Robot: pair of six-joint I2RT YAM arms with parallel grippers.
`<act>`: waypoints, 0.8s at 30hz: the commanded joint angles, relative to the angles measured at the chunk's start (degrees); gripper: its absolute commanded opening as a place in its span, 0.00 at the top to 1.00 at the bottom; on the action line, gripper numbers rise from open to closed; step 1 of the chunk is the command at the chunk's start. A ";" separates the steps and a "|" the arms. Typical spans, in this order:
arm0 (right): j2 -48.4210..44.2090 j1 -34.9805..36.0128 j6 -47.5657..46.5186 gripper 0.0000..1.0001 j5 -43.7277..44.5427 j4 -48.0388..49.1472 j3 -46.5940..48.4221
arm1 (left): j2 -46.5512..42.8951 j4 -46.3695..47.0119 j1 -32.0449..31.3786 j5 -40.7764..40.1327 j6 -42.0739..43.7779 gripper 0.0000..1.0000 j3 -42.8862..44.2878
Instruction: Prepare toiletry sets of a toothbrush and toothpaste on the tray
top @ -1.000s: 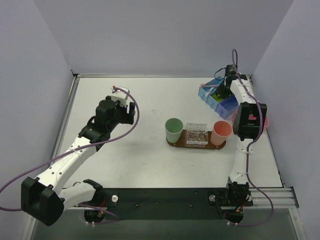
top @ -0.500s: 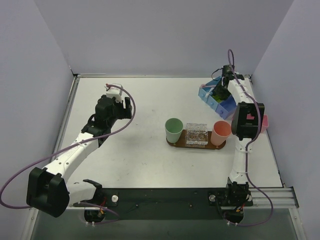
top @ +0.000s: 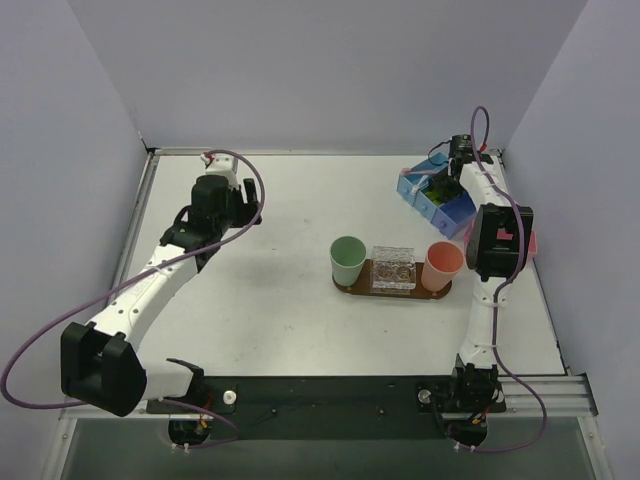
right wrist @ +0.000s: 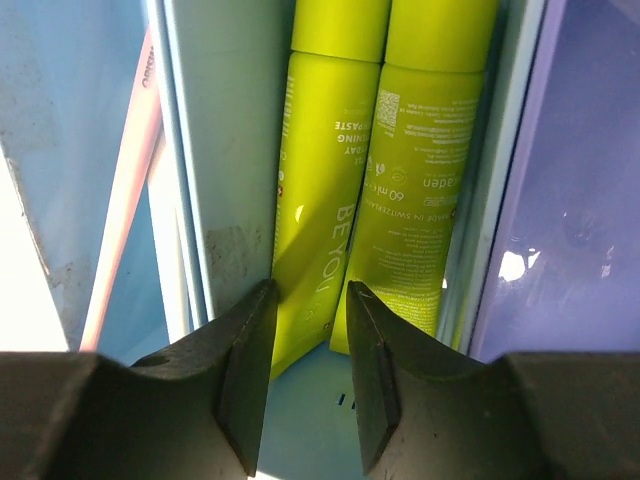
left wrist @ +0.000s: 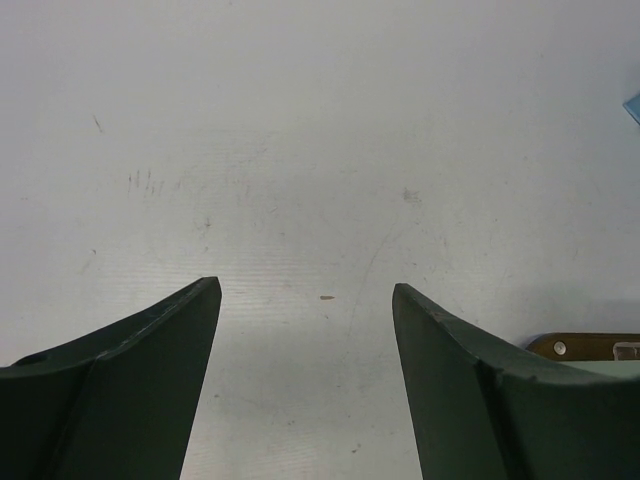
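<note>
Two lime-green toothpaste tubes (right wrist: pixel 322 150) (right wrist: pixel 428 170) lie side by side in one compartment of the blue bin (top: pixel 432 200) at the back right. My right gripper (right wrist: pixel 310 295) (top: pixel 453 178) is down in that compartment. Its jaws stand narrowly apart astride the near end of the left tube, so it is open. A slim pale pinkish stick (right wrist: pixel 128 195), likely a toothbrush, lies in the compartment to the left. The dark wooden tray (top: pixel 400 293) sits mid-table. My left gripper (left wrist: pixel 305 290) (top: pixel 248 205) hangs wide open and empty over bare table at the far left.
On the tray stand a mint-green cup (top: pixel 348 258), a clear plastic box (top: pixel 394 268) and a salmon cup (top: pixel 443 264). A pink box (top: pixel 531 243) shows behind the right arm's elbow. The blue bin's walls (right wrist: pixel 225 150) hem in the right gripper.
The left arm has swung back and to the left, away from the tray. The right gripper has shifted slightly inside the bin, and its jaws widened and then narrowed again.
</note>
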 commanded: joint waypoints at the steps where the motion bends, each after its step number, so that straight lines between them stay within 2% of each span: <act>1: 1.98 -0.18 4.23 0.69 2.31 -9.76 -2.53 | -0.98 -8.63 1.09 -1.36 -0.61 0.20 4.89; 6: 4.44 -0.36 4.76 0.71 3.20 -13.89 0.11 | -2.47 -10.31 1.62 -2.76 -0.52 0.20 5.86; 9: 5.32 -0.36 4.58 0.78 3.46 -15.47 0.20 | -3.26 -10.58 2.14 -3.20 0.71 0.20 6.21; 10: 5.50 -0.36 4.50 0.84 3.46 -15.65 -0.15 | -3.27 -10.75 2.32 -3.29 1.67 0.20 6.21; 15: 5.77 -0.45 4.14 1.00 2.58 -16.44 -0.15 | -3.09 -11.80 3.11 -4.26 2.03 0.20 6.48; 24: 0.85 -1.23 1.51 1.00 1.09 -15.74 2.30 | -3.09 -11.10 3.11 -5.14 2.03 0.20 7.18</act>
